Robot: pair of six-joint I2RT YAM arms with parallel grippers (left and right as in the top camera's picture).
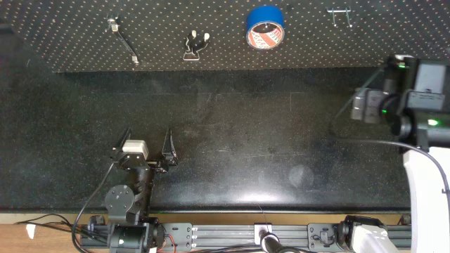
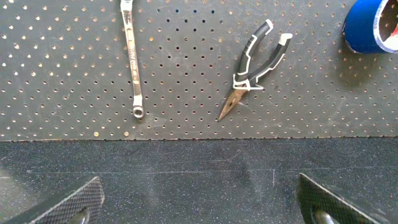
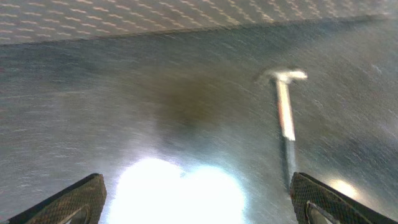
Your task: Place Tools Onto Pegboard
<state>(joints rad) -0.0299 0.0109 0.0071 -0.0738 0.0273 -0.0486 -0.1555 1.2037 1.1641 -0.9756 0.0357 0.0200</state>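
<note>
The hammer [image 3: 285, 106], silvery-headed with a pale shaft (its handle end is too blurred to make out), lies flat on the black tabletop [image 1: 281, 140]. It is ahead of the right gripper [image 3: 199, 208] and untouched by it, its head end towards the pegboard and short of the board's edge. That gripper's jaws are released, spread wide with nothing between them. The right arm stands at the scene's right, towards the far side of the table.

The dark perforated pegboard [image 1: 70, 42] runs along the far edge and holds four things. From left to right they are a long silver wrench [image 1: 124, 41] hanging slightly tilted, black-and-white-handled pliers [image 1: 195, 46] with the nose pointing down, a blue roll of tape [image 1: 265, 28], and a bare metal hook [image 1: 340, 15].

The left gripper [image 1: 148, 135] hovers over the near left of the table, facing the wrench and pliers, well apart from the board. Its jaws are likewise released and grasp nothing.
</note>
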